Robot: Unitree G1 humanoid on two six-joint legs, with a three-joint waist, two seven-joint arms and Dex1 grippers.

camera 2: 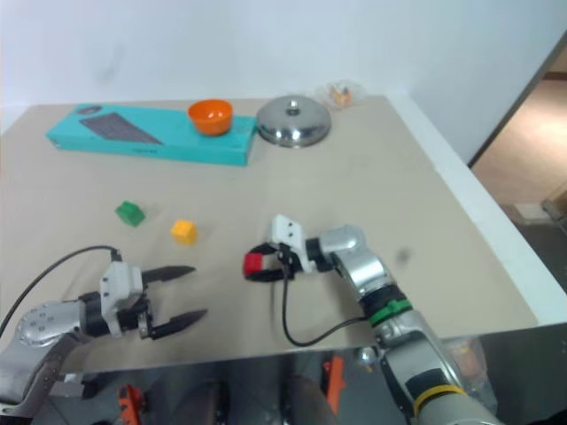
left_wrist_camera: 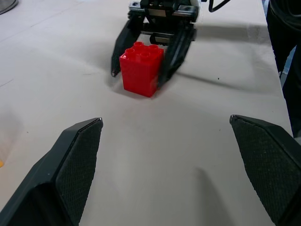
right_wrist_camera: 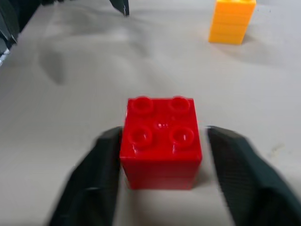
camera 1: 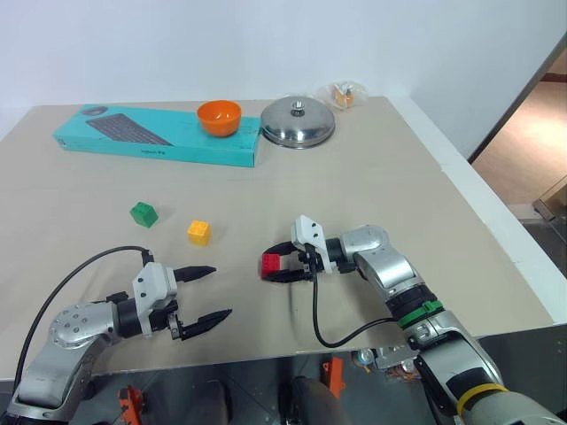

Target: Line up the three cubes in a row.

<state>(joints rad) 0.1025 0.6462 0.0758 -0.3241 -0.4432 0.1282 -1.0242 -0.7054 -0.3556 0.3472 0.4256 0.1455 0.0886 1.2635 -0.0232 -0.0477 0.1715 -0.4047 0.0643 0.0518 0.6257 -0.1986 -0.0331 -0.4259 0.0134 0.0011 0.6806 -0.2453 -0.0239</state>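
Risk first: our right tool (camera 1: 282,266) has its fingers parted around the red cube (camera 1: 271,263), one finger close against a side, so pulling back crooked could drag or twist the cube out of line. The cube sits upright on the bench (camera 1: 372,186), studs up, glossy and square. Beyond the fingertips lie the yellow cube (camera 1: 199,232) and, further off, the green cube (camera 1: 143,213), well apart, so the row is unfinished. Our left tool (camera 1: 205,292) hangs wide and empty, facing the red cube.
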